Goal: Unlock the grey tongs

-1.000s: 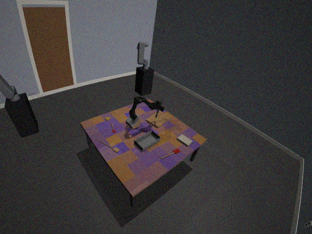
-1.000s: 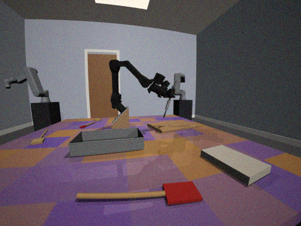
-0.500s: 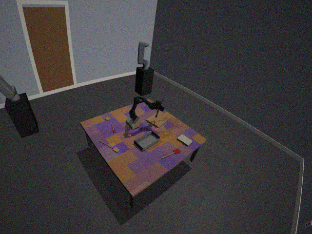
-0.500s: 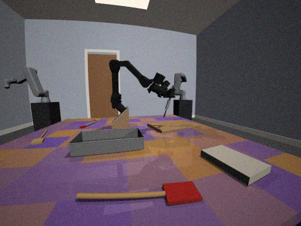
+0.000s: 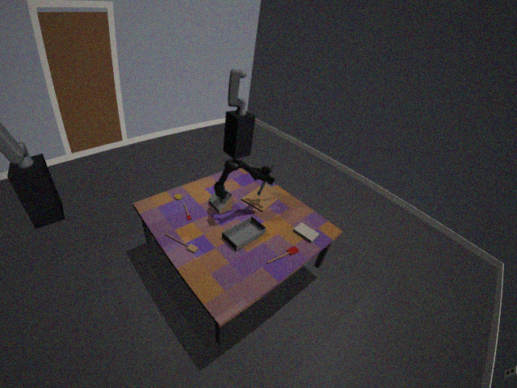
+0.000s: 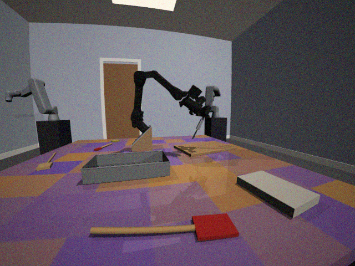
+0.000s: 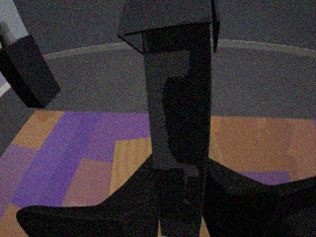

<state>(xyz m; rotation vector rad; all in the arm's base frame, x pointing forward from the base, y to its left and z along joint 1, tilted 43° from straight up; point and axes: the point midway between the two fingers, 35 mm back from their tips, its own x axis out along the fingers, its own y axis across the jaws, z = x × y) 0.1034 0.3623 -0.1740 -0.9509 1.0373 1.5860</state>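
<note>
Tongs held aloft, tips slanting down.
Near edge: red-headed spatula (image 5: 292,250) (image 6: 214,226); beyond it, the roasting tin (image 5: 237,243) (image 6: 126,172); toward the tabletop's (image 5: 246,271) (image 6: 120,206) far right corner, the tool (image 5: 269,179) (image 6: 205,111) (image 7: 173,156) pinches the tongs (image 5: 262,187) (image 6: 197,127) (image 7: 185,114) above the wooden board (image 5: 271,200) (image 6: 212,147) (image 7: 129,155).

A worktop (image 5: 246,284) (image 6: 114,200) (image 7: 94,183) is showing orange, purple and dusty-pink patchwork; a brown door (image 5: 79,79) (image 6: 121,100) is standing upper left in the top view.
</note>
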